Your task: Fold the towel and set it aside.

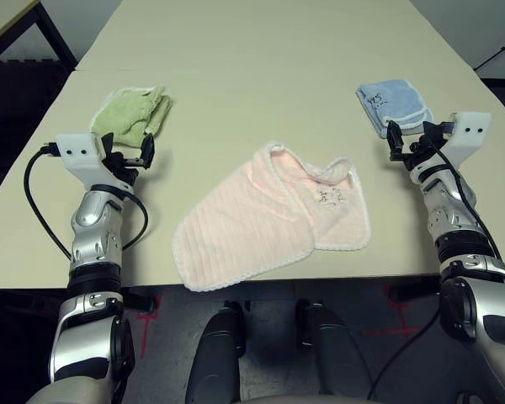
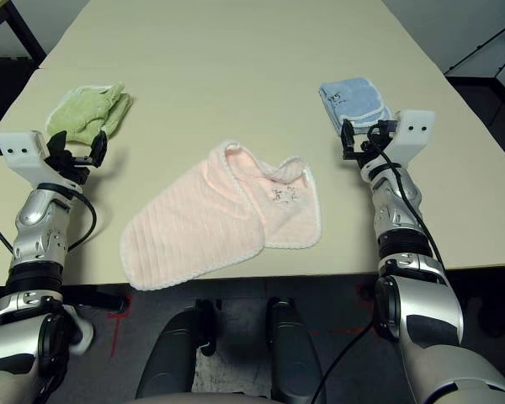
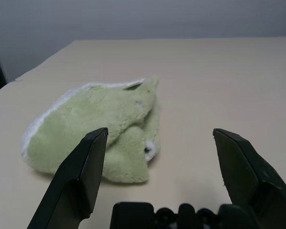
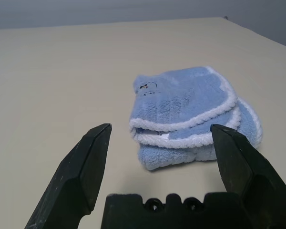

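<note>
The pale pink towel (image 1: 265, 220) with white scalloped edging lies loosely folded at the table's near middle, one corner hanging close to the front edge. A small dark embroidered mark shows on its right flap. My left gripper (image 1: 141, 152) hovers open to the towel's left, with nothing between its fingers (image 3: 81, 176). Off to the towel's right, my right gripper (image 1: 402, 137) also stands open and empty, its fingers (image 4: 83, 171) spread wide.
A folded light green towel (image 1: 135, 115) lies at the back left, just beyond my left gripper. A folded light blue towel (image 1: 393, 104) lies at the back right, just beyond my right gripper. The beige table (image 1: 261, 67) stretches far back.
</note>
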Motion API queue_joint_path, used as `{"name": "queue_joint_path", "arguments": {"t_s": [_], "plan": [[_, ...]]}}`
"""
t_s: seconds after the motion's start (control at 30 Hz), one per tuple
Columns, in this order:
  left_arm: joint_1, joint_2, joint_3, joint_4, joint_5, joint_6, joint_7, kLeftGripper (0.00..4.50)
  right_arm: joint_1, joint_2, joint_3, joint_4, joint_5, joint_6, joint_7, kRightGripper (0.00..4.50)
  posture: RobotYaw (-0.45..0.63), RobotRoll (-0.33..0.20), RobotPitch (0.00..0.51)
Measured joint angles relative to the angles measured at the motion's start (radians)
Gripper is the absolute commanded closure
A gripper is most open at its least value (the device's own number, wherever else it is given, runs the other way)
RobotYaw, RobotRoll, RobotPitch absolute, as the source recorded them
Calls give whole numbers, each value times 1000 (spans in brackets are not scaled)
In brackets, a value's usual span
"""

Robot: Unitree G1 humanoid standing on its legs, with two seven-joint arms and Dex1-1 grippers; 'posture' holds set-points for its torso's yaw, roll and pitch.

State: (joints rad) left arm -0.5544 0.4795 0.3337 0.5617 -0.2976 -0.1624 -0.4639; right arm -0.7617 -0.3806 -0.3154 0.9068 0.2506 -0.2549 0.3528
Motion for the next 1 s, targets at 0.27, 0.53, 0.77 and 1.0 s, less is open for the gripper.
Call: {"name": "queue_joint_path", "arguments": {"t_s": [0.27,0.53,0.77,1.0], "plan": [[9,100,-54,-129,-125,155,-381,33,-2,-1,11,0,-2,9,18,0,-97,0,158],[53,158,-162,-258,-153,291,-629,33,-16,-56,49,1,0,126,191,0,-93,0,164],[94,175,-209,-311,-138,319,-680,33,-107,-129,114,6,-10,199,426,0,-77,0,159],[104,173,-216,-356,-143,316,-691,33,-158,-167,214,38,-57,213,686,0,-77,0,159]]}}
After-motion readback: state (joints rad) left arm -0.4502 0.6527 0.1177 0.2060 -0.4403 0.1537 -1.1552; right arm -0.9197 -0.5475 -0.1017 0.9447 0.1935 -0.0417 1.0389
